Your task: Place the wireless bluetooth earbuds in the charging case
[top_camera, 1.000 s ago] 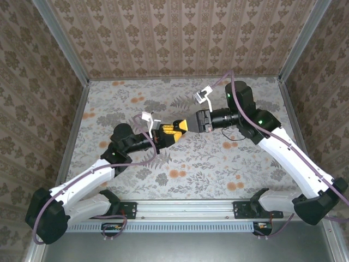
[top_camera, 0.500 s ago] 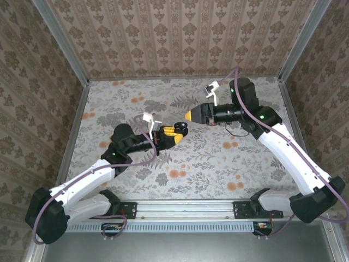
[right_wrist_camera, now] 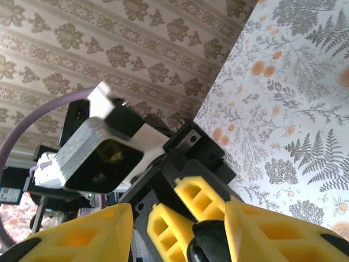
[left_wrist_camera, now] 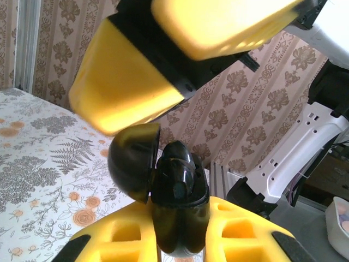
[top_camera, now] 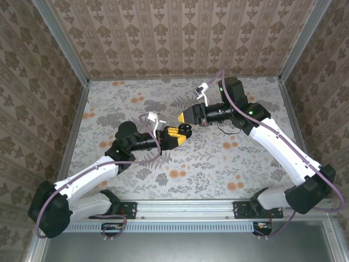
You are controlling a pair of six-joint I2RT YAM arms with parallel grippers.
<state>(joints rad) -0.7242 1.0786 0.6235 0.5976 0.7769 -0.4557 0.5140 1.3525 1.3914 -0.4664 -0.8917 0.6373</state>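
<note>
Black charging case (left_wrist_camera: 177, 218) pinched in left jaws | right jaws parted above

The case (left_wrist_camera: 177, 207), glossy black and egg-shaped, sits upright, clamped between the yellow fingers (left_wrist_camera: 125, 240) of the left gripper (left_wrist_camera: 181, 243), its hinged lid (left_wrist_camera: 133, 161) open.

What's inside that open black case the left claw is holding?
The case, pinched by the left gripper, has its lid standing open. Inside I see a glossy black surface; shadow and the lid hide whether an earbud sits there.
</note>
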